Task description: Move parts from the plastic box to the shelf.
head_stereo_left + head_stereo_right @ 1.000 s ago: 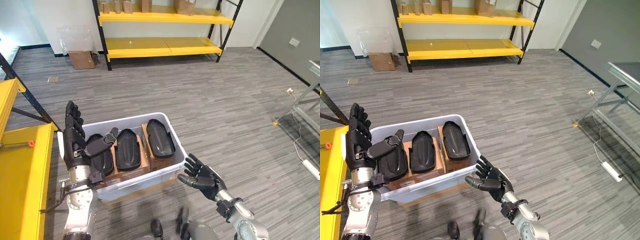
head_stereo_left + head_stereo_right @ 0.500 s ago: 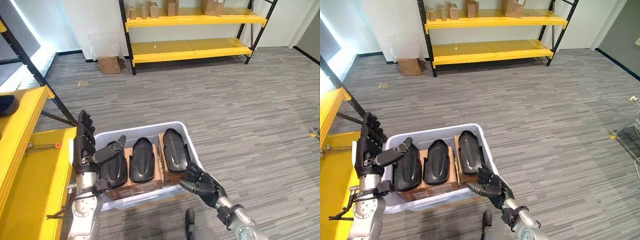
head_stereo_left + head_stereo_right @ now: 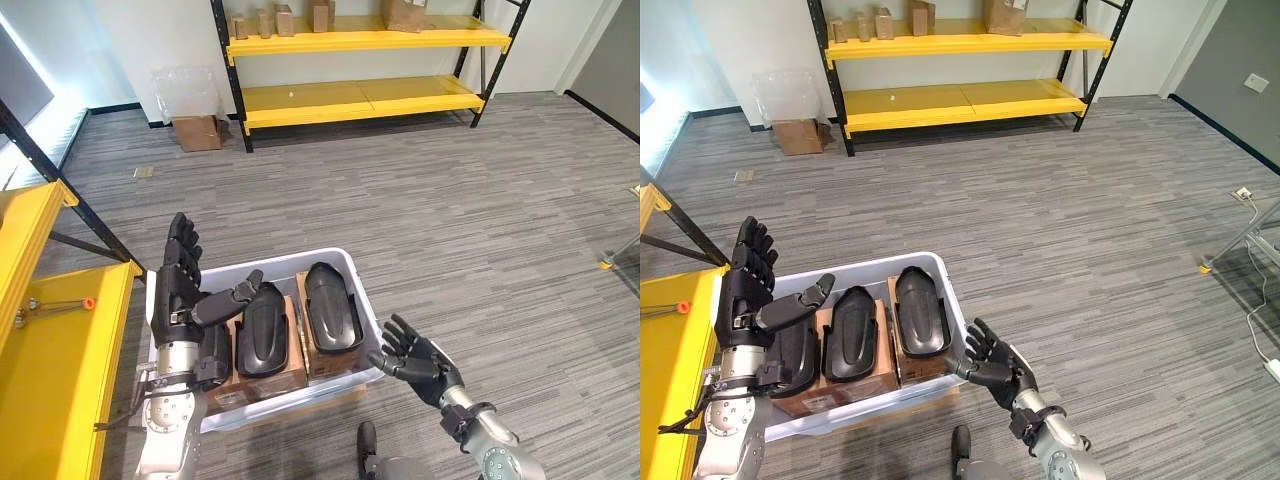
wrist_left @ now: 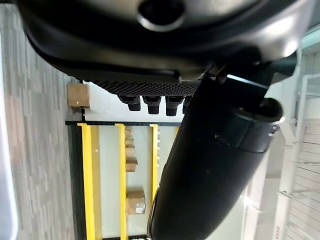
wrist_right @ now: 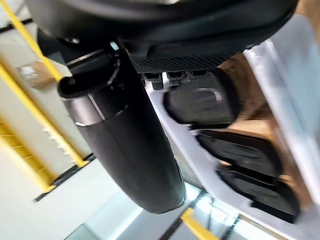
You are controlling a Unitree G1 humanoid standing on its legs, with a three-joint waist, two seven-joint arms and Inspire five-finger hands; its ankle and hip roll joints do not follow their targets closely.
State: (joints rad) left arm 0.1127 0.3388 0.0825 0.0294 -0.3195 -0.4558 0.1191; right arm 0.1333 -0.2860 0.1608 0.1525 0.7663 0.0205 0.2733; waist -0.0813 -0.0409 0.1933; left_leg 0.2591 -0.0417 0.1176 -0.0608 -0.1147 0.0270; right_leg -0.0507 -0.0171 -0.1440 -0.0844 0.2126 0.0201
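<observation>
A white plastic box (image 3: 366, 312) sits on the floor just in front of me. It holds three black moulded parts on cardboard: one at the left (image 3: 214, 352), one in the middle (image 3: 263, 335) and one at the right (image 3: 333, 305). My left hand (image 3: 175, 298) stands open at the box's left wall, fingers straight forward and thumb reaching over the left part. Off the box's right front corner my right hand (image 3: 420, 360) is open, palm toward the box. In the right wrist view the parts (image 5: 235, 155) lie past the straight fingers. Neither hand holds anything.
A yellow shelf rack (image 3: 360, 95) stands against the far wall, with small cardboard boxes (image 3: 282, 18) on its upper level. Another yellow shelf (image 3: 50, 380) runs close along my left. A cardboard box (image 3: 198, 131) sits on the floor by the far rack. Grey floor stretches to the right.
The whole view has swung between frames. Both hands stay open beside the box. My right hand now sits a little farther off the box's right front corner.
</observation>
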